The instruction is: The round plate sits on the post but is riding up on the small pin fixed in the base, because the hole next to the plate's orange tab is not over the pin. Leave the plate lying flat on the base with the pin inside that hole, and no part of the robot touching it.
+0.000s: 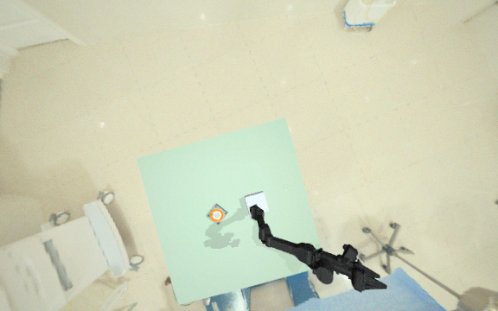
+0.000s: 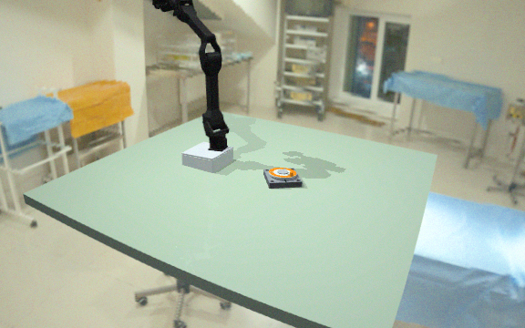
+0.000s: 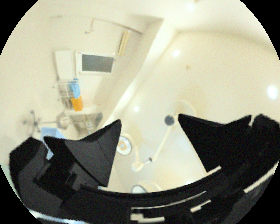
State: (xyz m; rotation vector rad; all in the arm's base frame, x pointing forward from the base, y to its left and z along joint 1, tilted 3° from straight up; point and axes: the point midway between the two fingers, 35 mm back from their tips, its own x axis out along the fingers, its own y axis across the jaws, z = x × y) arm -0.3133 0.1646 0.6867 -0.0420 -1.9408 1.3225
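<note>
Table (image 2: 226,237): pale green square top, filling the middle of the exterior view and carrying everything in play.

Arm (image 2: 211,82): black and jointed. It rises from the white block and bends away over the table's edge; in the top view it stretches well off toward the blue-draped side.

White block (image 2: 208,158): low square mount on the table, and the arm's foot stands on it.

Gripper (image 1: 367,281): way out at the far end of the arm in the top view, past the table edge and well apart from the plate. The wrist view shows two dark fingers spread wide with only the blurred room between them. Wide open, gripping nothing.

Base (image 2: 283,179): small dark square slab on the table, just beside the white block's shadow and apart from the block itself.

Round plate (image 2: 283,173): orange ring with a pale centre, sitting on top of the base, and nothing of the robot touches it. Whether it lies flat or rides tilted, I cannot tell from here.

Post (image 1: 217,214): the light spot in the middle of the ring, seen from above.

Orange tab, hole and pin: too small to make out in any view.
</note>
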